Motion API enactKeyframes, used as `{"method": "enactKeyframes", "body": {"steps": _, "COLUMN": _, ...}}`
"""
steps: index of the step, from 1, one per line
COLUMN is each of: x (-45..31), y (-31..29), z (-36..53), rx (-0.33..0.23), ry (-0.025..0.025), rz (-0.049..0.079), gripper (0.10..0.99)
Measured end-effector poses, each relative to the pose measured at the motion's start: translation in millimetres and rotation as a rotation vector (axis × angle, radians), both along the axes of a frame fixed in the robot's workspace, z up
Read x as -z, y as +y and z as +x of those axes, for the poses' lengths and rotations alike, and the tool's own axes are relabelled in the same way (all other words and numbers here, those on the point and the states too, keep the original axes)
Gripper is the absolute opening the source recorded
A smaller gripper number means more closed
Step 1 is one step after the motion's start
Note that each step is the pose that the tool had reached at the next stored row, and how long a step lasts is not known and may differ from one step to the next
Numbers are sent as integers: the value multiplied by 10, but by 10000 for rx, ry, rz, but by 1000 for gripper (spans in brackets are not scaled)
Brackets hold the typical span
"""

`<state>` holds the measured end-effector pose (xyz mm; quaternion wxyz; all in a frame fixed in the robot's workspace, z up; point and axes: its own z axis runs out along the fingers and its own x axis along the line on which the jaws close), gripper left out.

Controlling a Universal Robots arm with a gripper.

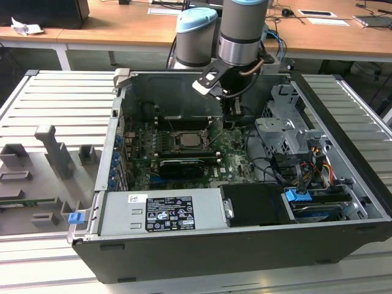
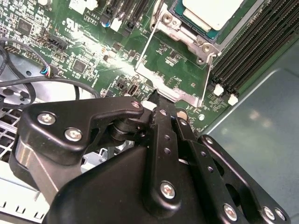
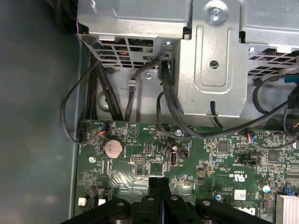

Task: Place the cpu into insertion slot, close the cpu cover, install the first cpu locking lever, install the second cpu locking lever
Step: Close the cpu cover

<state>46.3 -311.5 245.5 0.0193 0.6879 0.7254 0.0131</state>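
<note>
While the cpu (image 2: pixel 209 11) lies seated in the insertion slot (image 2: pixel 174 29), the cpu cover (image 2: pixel 184 94) stands raised. Its free edge is just at the gripper (image 2: pixel 158 99), fingers pressed together, holding nothing. Judgement: push squarely at that edge's middle, slowly — a skewed press could twist the hinge.

Behind the hand (image 1: pixel 232 115), pale wooden desks (image 1: pixel 122 27) carry scattered papers (image 1: pixel 165 9). A ribbed grey metal table (image 1: pixel 55 98) spreads to both sides of it, evenly lit.
</note>
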Motion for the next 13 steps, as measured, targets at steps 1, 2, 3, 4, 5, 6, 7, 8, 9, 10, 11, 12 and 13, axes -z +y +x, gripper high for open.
{"method": "enactKeyframes", "body": {"steps": 1, "x": 0, "y": 0, "z": -7, "rx": -1, "ry": 0, "rz": 0, "gripper": 106}}
{"method": "enactKeyframes", "body": {"steps": 2, "x": 0, "y": 0, "z": -12, "rx": 0, "ry": 0, "rz": 0, "gripper": 106}}
{"method": "enactKeyframes", "body": {"steps": 3, "x": 0, "y": 0, "z": -15, "rx": 0, "ry": 0, "rz": 0, "gripper": 106}}
{"method": "enactKeyframes", "body": {"steps": 4, "x": 0, "y": 0, "z": -20, "rx": 0, "ry": 0, "rz": 0, "gripper": 106}}
{"method": "enactKeyframes", "body": {"steps": 5, "x": 0, "y": 0, "z": -23, "rx": 0, "ry": 0, "rz": 0, "gripper": 106}}
{"method": "enactKeyframes", "body": {"steps": 6, "x": 0, "y": 0, "z": -25, "rx": 0, "ry": 0, "rz": 0, "gripper": 106}}
{"method": "enactKeyframes", "body": {"steps": 7, "x": 0, "y": 0, "z": -31, "rx": 0, "ry": 0, "rz": 0, "gripper": 106}}
{"method": "enactKeyframes", "body": {"steps": 8, "x": 0, "y": 0, "z": -34, "rx": 0, "ry": 0, "rz": 0, "gripper": 106}}
{"method": "enactKeyframes", "body": {"steps": 9, "x": 0, "y": 0, "z": -40, "rx": 0, "ry": 0, "rz": 0, "gripper": 106}}
{"method": "enactKeyframes", "body": {"steps": 10, "x": 0, "y": 0, "z": -43, "rx": -1, "ry": 0, "rz": 0, "gripper": 106}}
{"method": "enactKeyframes", "body": {"steps": 11, "x": 0, "y": 0, "z": -45, "rx": -1, "ry": 0, "rz": 0, "gripper": 106}}
{"method": "enactKeyframes", "body": {"steps": 12, "x": 0, "y": 0, "z": -46, "rx": 0, "ry": 0, "rz": 0, "gripper": 106}}
{"method": "enactKeyframes", "body": {"steps": 13, "x": 0, "y": 0, "z": -49, "rx": 0, "ry": 0, "rz": 0, "gripper": 106}}
